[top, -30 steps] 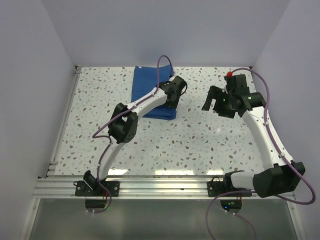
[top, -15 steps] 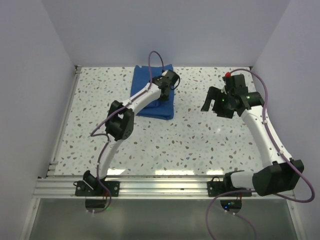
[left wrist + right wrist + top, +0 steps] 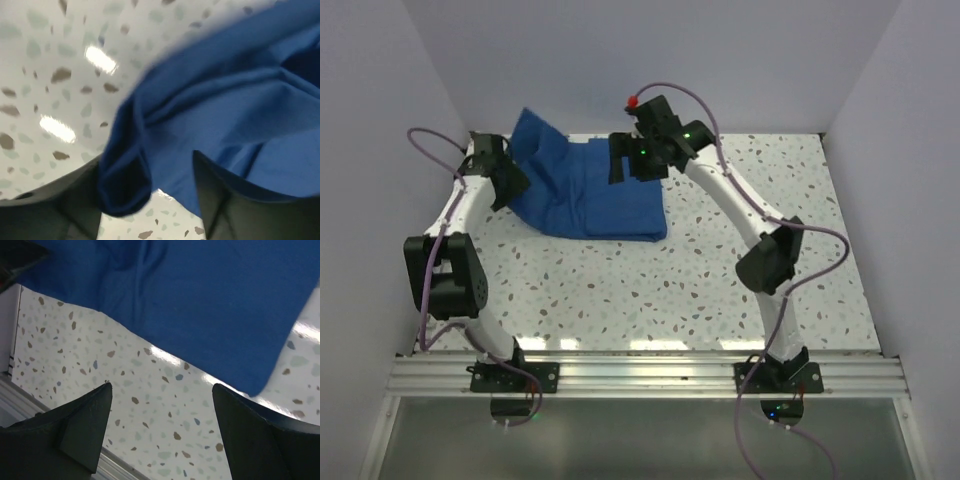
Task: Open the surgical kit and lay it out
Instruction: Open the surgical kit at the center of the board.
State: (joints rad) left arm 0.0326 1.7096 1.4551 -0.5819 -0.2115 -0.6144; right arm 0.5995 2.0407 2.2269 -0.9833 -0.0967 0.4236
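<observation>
Surgical kit (image 3: 610,205) shows to me as a royal-blue cloth wrap, partly opened, on the speckled bench (image 3: 720,280). It lies close under the back wall (image 3: 740,70), left of that wall's middle. Its long axis runs along the back wall, side to side, dipping slightly away from the wall toward the right. The right-hand part lies flat and squared, with a straight edge on the side away from the wall. The left-hand part is rumpled, and one flap (image 3: 533,135) stands up off the bench, leaning toward the back wall's left corner.

My left end effector (image 3: 515,188) sits at that rumpled end, near the same corner. In its wrist view the fingers (image 3: 55,215) stand well apart. A hanging fold of cloth lies in the gap against one finger, and I cannot tell whether it is caught.

My right end effector (image 3: 628,165) hovers over the wrap's edge nearest the back wall. Its fingers (image 3: 75,425) are spread wide, with cloth and bench showing through the gap.
</observation>
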